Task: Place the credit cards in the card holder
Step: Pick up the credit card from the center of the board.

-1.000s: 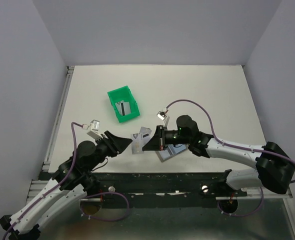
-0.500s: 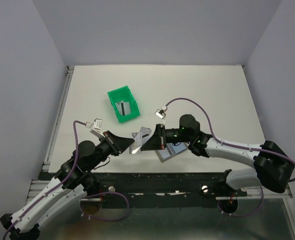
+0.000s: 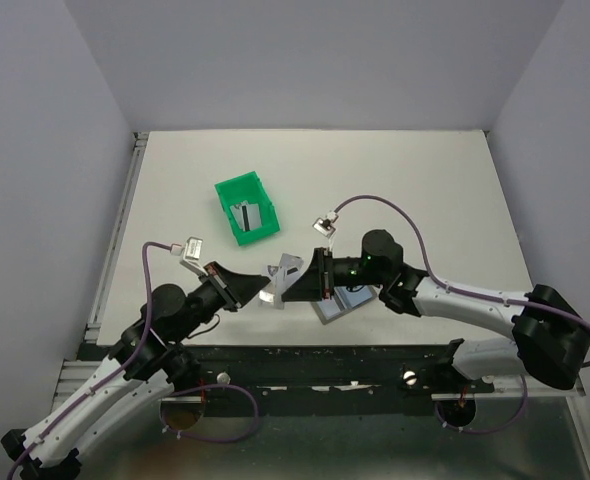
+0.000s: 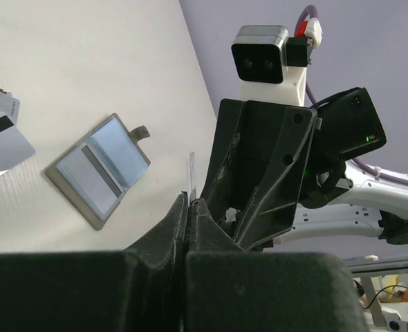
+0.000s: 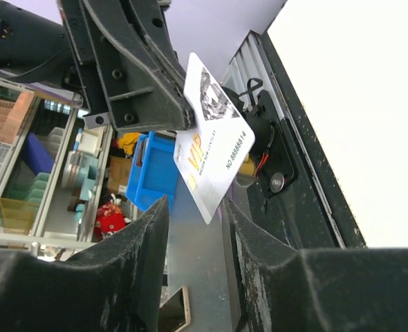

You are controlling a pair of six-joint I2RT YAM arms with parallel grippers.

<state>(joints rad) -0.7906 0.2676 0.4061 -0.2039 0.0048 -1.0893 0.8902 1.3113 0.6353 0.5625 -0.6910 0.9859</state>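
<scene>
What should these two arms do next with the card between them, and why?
Probably the right gripper should draw straight back, clear of the credit card. Its jaws stand open on either side of the card, while the left gripper is shut on the card's edge. The left arm could then carry it to the open card holder.

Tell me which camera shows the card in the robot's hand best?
The right wrist view: the card faces that camera, so its printing is readable. The left wrist view shows only its thin edge, and the top view shows it tiny and unclear.
</scene>
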